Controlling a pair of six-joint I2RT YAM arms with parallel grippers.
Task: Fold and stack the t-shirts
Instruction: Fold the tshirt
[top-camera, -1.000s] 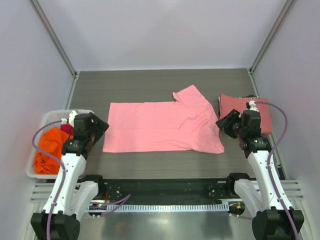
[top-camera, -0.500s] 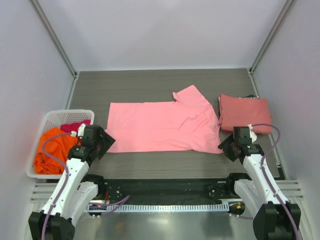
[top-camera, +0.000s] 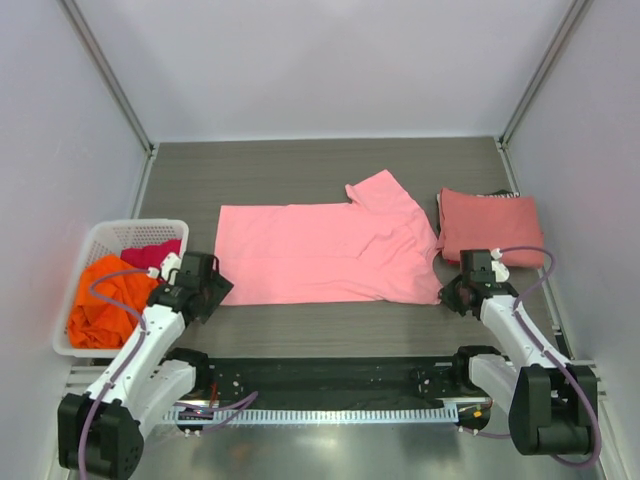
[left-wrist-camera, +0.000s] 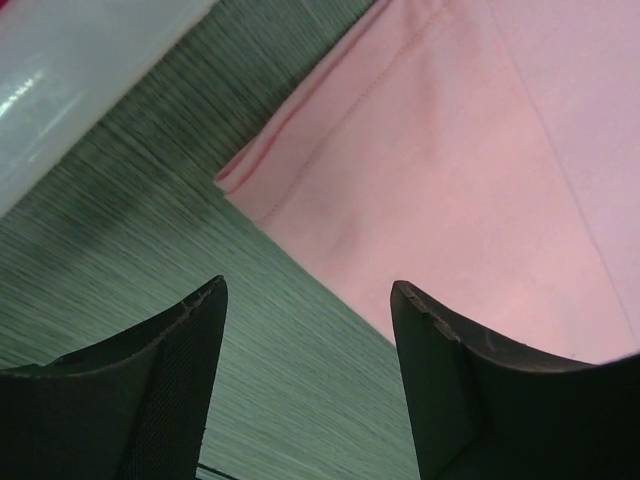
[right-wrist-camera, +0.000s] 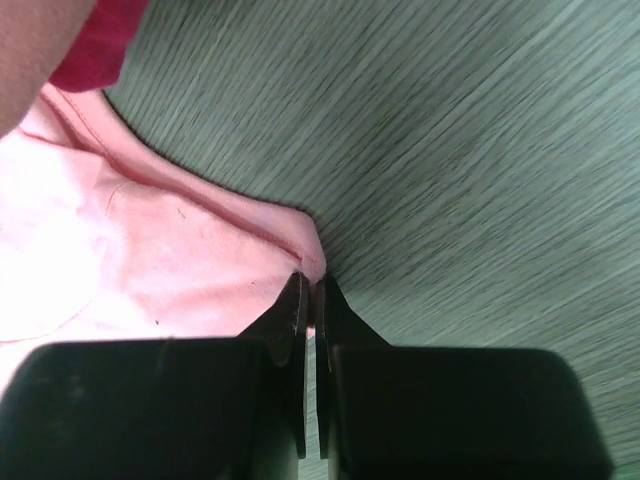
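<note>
A light pink t-shirt (top-camera: 330, 255) lies flat across the middle of the table, folded lengthwise, with one sleeve sticking out at the back right. My left gripper (top-camera: 212, 290) is open, low over the table just off the shirt's near-left corner (left-wrist-camera: 240, 180); the jaws (left-wrist-camera: 306, 283) hold nothing. My right gripper (top-camera: 448, 293) is at the shirt's near-right corner, and its jaws (right-wrist-camera: 310, 278) are shut on the hem there (right-wrist-camera: 300, 240). A folded salmon-red t-shirt (top-camera: 490, 225) lies at the right. Orange (top-camera: 100, 300) and magenta (top-camera: 150, 253) shirts sit in the basket.
The white lattice basket (top-camera: 105, 232) stands at the left edge, close to my left arm; its wall shows as a white blur in the left wrist view (left-wrist-camera: 70, 80). The salmon-red shirt's edge (right-wrist-camera: 100, 45) lies just beyond the right gripper. Side walls close in both sides.
Both grippers have come down and toward the near edge, to the pink shirt's two near corners. The right gripper now pinches the near-right corner. The shirt has not moved.
</note>
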